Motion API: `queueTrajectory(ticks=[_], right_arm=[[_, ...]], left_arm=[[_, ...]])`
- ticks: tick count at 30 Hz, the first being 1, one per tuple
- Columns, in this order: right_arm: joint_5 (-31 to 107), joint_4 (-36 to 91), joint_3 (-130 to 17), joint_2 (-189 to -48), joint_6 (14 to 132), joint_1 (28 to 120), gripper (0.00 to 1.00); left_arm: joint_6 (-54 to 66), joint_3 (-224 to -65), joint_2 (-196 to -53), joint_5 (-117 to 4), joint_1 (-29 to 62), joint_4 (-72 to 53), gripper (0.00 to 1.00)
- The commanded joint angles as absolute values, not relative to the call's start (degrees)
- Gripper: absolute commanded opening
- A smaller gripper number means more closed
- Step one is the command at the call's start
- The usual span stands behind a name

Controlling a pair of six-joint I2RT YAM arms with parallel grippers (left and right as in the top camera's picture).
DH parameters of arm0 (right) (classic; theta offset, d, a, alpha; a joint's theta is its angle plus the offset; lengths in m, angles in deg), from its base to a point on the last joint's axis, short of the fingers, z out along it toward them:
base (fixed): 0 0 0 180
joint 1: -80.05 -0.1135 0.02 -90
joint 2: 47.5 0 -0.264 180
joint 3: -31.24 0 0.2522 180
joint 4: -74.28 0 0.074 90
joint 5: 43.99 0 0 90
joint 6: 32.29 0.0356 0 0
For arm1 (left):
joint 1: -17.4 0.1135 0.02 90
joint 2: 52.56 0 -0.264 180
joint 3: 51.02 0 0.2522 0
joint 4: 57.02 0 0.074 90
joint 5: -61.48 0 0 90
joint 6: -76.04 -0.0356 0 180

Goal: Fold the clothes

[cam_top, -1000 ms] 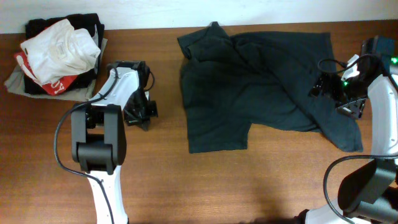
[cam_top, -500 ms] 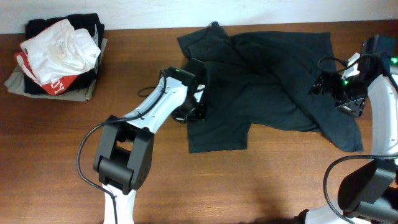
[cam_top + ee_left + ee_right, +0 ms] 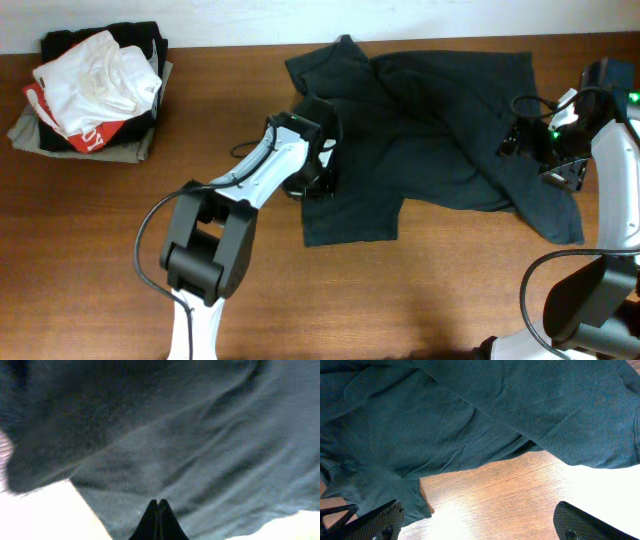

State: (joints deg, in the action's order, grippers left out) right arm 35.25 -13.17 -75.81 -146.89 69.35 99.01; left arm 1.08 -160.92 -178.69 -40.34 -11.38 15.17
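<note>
The clothes, a dark teal-grey T-shirt, lie spread and rumpled across the back middle of the wooden table. My left gripper is shut and sits over the shirt's left edge. In the left wrist view the closed tips point at the wrinkled fabric, and no cloth shows between them. My right gripper hovers open over the shirt's right side. In the right wrist view its fingers stand wide apart over bare wood, with the shirt beyond them.
At the back left corner lies a pile of other clothes: a white garment on top, a red one and dark ones beneath. A light wall runs along the table's far edge.
My left arm has swung from the left part of the table rightward to the shirt's left edge, still shut. The right arm and the shirt have not moved.
</note>
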Motion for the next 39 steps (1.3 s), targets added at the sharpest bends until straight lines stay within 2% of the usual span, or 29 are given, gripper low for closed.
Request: queueTrajectory(ticks=[1,12,19,26,29,32,39], right_arm=[[35.5,-13.4,-75.4,-147.3,69.3,98.6,0.99],[35.5,-14.4,-75.4,-147.3,69.3,98.6,0.99],[35.5,-14.6,-75.4,-147.3,69.3,98.6,0.99],[35.5,-15.3,-75.4,-147.3,69.3,98.6,0.99],[35.5,-15.4,-75.4,-147.3,69.3,98.6,0.99],[35.5,-15.3,-75.4,-147.3,69.3,98.6,0.99],[35.5,-14.2,-75.4,-147.3,69.3,98.6,0.99]], left_arm=[[1.6,-160.4,-180.4,-41.0,-11.2,15.2,0.01],[3.2,-160.4,-183.7,-41.0,-10.2,18.8,0.0],[3.1,-159.3,-183.9,-33.6,-5.3,22.1,0.01],[3.2,-151.8,-184.1,-33.0,-0.8,20.0,0.01],[4.2,-148.7,-184.1,-32.1,2.4,20.4,0.01],[10.6,-147.7,-184.1,-24.2,6.6,24.7,0.01],[13.7,-147.7,-183.3,-22.7,16.3,29.8,0.01]])
